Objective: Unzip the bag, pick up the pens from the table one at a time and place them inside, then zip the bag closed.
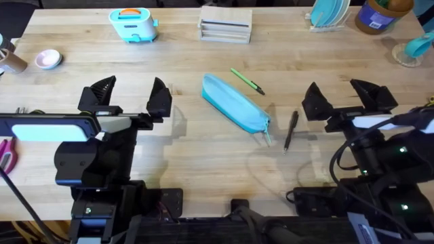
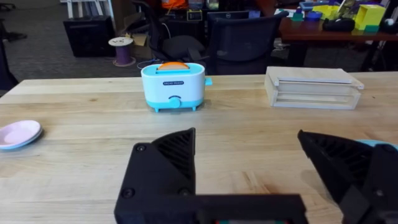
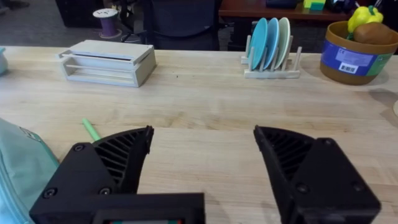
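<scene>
The bag [image 1: 235,103] lies diagonally mid-table [image 1: 203,169], seemingly zipped, green pen [image 1: 247,80] just behind, black pen [image 1: 291,130] beside it, between the spread-fingered left gripper [image 1: 131,99] and right gripper [image 1: 347,99].

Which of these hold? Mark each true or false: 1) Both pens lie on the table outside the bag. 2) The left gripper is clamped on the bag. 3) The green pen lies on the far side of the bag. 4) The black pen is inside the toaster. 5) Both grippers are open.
1) True: the green pen and the black pen lie on the table, outside the bag.
2) False: the left gripper is apart from the bag, holding nothing.
3) True.
4) False: it lies on the table between the bag and the right gripper; the toaster stands far off.
5) True.
</scene>
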{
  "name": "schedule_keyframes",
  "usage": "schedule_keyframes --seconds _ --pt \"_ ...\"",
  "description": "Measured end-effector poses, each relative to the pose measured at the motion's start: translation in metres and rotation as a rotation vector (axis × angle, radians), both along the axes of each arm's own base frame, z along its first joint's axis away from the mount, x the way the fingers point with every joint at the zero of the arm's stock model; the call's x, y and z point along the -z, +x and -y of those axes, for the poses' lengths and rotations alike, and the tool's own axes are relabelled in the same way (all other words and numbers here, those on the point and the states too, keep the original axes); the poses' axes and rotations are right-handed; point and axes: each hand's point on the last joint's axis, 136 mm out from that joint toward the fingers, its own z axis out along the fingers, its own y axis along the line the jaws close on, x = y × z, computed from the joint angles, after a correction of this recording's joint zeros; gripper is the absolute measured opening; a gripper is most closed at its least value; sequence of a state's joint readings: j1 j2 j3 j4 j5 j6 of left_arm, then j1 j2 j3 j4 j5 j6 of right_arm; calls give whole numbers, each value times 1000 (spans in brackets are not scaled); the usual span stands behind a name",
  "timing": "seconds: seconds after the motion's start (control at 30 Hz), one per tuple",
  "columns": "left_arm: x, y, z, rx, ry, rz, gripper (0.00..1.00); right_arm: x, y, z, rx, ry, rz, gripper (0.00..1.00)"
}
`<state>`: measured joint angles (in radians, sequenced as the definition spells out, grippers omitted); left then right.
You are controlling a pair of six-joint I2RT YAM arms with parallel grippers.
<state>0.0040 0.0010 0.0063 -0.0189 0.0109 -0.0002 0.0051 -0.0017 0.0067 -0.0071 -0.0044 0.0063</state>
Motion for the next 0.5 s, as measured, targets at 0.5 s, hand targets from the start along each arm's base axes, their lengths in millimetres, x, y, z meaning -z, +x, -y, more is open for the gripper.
schedule_keyframes --seconds 0.5 --pt "3 0 0 0 0 -13 993 2 0 1 5 8 -12 997"
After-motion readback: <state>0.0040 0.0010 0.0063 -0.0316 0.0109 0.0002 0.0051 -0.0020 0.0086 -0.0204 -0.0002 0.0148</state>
